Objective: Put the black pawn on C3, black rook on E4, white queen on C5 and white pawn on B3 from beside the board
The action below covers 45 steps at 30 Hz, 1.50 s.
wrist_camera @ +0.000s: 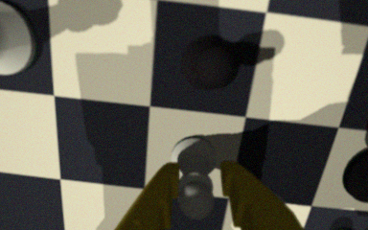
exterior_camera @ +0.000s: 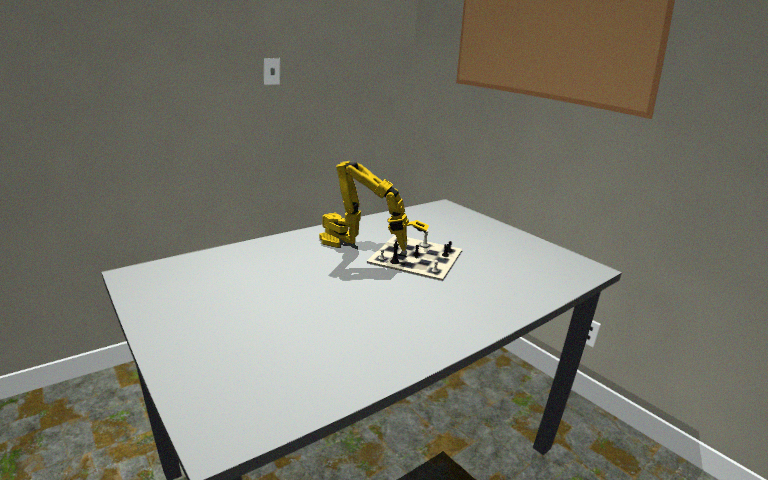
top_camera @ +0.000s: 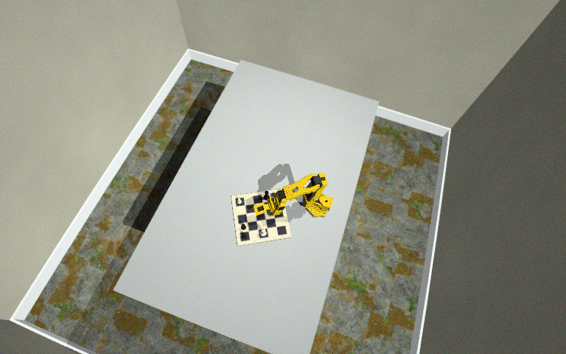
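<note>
we ease the jaws (top_camera: 271, 212) (exterior_camera: 403, 250) off the white pawn (wrist_camera: 195, 189).
they stand slightly apart, gripping nothing; the pawn sits between them, upright, its base inside a light square of the board (top_camera: 239, 242) (exterior_camera: 442, 277) (wrist_camera: 29, 129), likely b3. we should widen evenly, then lift straight up, sparing the black pawn (exterior_camera: 416, 250) (wrist_camera: 211, 62) just ahead.

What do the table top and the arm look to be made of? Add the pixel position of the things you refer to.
Table top (top_camera: 217, 250) (exterior_camera: 317, 328): smooth, matte pale grey, perhaps laminate or painted board, as it shows no grain. Arm (top_camera: 296, 189) (exterior_camera: 368, 178): probably yellow plastic, judging by its even colour.
</note>
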### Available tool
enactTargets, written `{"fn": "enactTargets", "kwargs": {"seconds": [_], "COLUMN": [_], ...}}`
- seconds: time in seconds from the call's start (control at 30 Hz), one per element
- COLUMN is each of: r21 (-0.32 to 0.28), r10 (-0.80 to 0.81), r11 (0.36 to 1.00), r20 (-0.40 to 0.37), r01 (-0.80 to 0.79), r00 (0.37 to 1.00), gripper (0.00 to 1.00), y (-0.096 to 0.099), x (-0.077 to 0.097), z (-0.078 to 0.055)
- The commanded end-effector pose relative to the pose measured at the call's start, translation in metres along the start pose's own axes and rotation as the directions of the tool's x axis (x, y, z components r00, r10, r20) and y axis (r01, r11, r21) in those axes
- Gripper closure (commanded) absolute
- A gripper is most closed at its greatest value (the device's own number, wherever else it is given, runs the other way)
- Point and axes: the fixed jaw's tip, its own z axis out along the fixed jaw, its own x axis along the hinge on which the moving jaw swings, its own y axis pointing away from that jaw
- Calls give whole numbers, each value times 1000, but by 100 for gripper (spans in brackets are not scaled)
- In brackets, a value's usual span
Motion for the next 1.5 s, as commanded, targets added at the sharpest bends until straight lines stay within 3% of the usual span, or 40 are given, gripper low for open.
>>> {"fn": "enactTargets", "kwargs": {"seconds": [0.0,0.87,1.3,1.47], "r21": [-2,-7,-7,-7], "r10": [6,6,6,6], "r11": [1000,1000,1000,1000], "r20": [-19,-19,-19,-18], "r01": [-6,-6,-6,-6], "r00": [1000,1000,1000,1000], "gripper": [91,91,91,91], "y": [1,4,4,4], "x": [4,4,-1,-5], "z": [4,2,-15,-28]}}
